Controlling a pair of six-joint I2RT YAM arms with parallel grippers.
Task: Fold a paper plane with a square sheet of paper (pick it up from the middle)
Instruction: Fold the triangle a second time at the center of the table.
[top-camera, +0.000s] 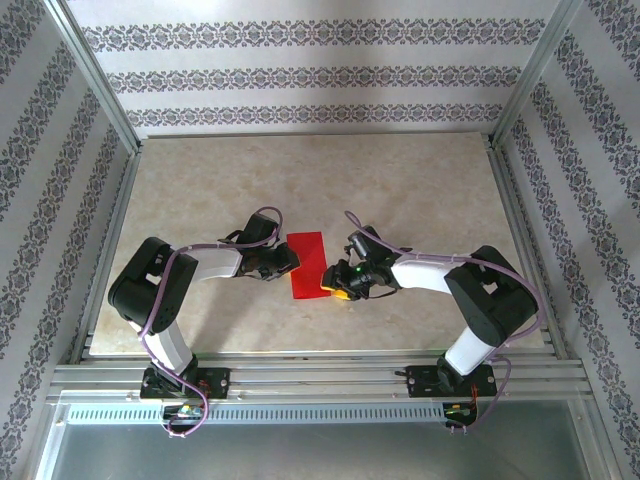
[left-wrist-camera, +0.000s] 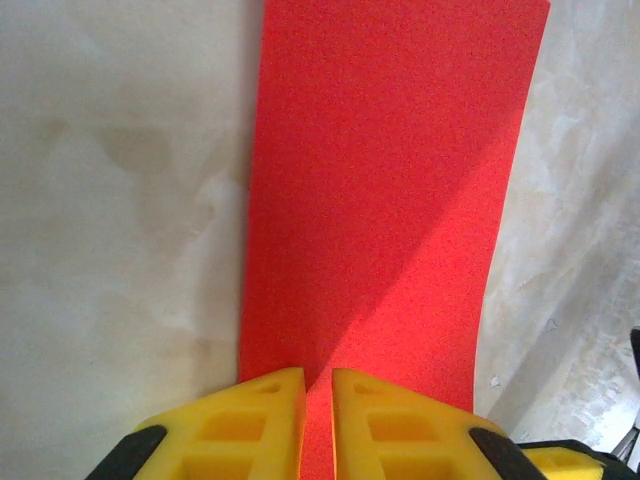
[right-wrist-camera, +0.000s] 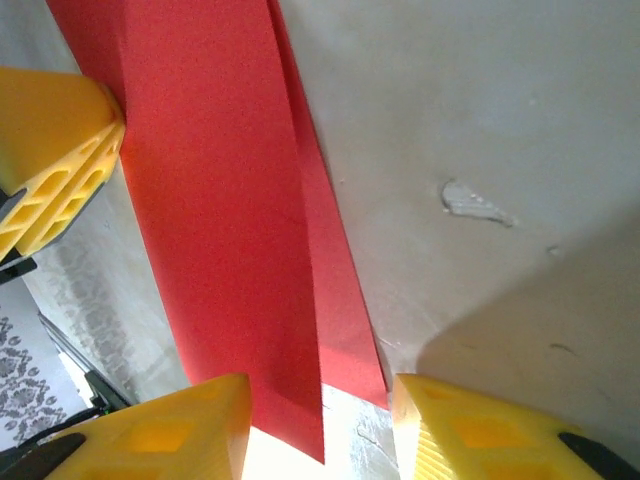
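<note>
Bench (top-camera: 420, 200) first: pale marble-look top inside a wallpapered frame, with no bins or trays on it, so nothing to report on containers. Both arms reach in toward the middle, where the square sheet of paper (top-camera: 307, 262) lies, already folded to a narrow red rectangle. In the right wrist view the lower layer pokes out as a thin strip past the upper one, so the edges look slightly off. The left end effector (left-wrist-camera: 318, 375) sits at the paper's left long edge, nearly closed with just a slit between its pads and red showing through. Whether it's pinching the paper or only pinning it down, can't tell. The right end effector (right-wrist-camera: 320, 400) is about half open, straddling a corner of the paper on the right side without gripping it. Best guess, the fold is being squared up or creased. To do that well, the left one should hold firm while the right nudges the layers flush before pressing, slowly, since thin paper will buckle or skid.
</note>
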